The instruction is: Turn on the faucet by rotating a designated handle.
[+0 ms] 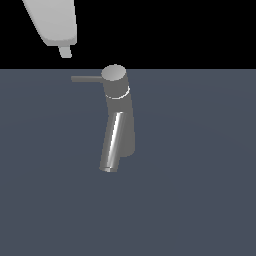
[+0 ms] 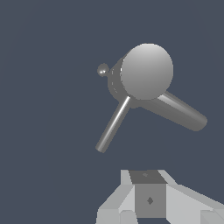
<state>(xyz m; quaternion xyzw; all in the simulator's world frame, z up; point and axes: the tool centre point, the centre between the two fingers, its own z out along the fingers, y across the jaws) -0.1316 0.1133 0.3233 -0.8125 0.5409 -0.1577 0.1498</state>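
Grey-blue table point(image 1: 200, 210) carries the metallic faucet point(image 1: 122, 125) near its centre, spout slanting toward six o'clock, handle point(image 1: 86, 79) pointing to nine o'clock, while the white claw point(image 1: 65, 52) hangs apart at eleven o'clock, holding nothing, its opening unclear.

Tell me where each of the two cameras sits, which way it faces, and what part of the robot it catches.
Exterior view: off the arm, raised and angled down at the faucet, whose handle points to this view's left; the gripper enters at the upper left, clear of the handle.
Wrist view: on the wrist, looking almost straight down onto the faucet's round cap, with the gripper's own pale body at the frame edge.
Shared: both show the faucet, handle, spout and part of the gripper.
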